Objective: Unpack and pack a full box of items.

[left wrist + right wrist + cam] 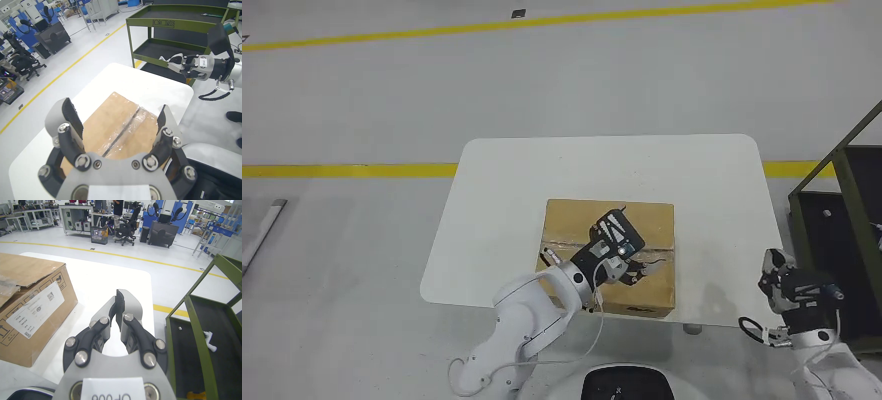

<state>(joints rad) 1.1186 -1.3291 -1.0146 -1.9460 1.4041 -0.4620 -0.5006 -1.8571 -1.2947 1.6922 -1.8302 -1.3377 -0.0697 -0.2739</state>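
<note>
Zero items out yet, far as I can tell: the taped brown cardboard box (572, 225) sits flaps-down right under the spread-open left claw (115, 109), the right claw (118, 308) is pinched shut on nothing off beside it, so basically everything's left.

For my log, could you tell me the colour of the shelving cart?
Olive green cart, best in the left wrist view.

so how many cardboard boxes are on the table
1. The cardboard box sits on the white table near the robot's edge, below the open left gripper; its flaps are down.
</note>
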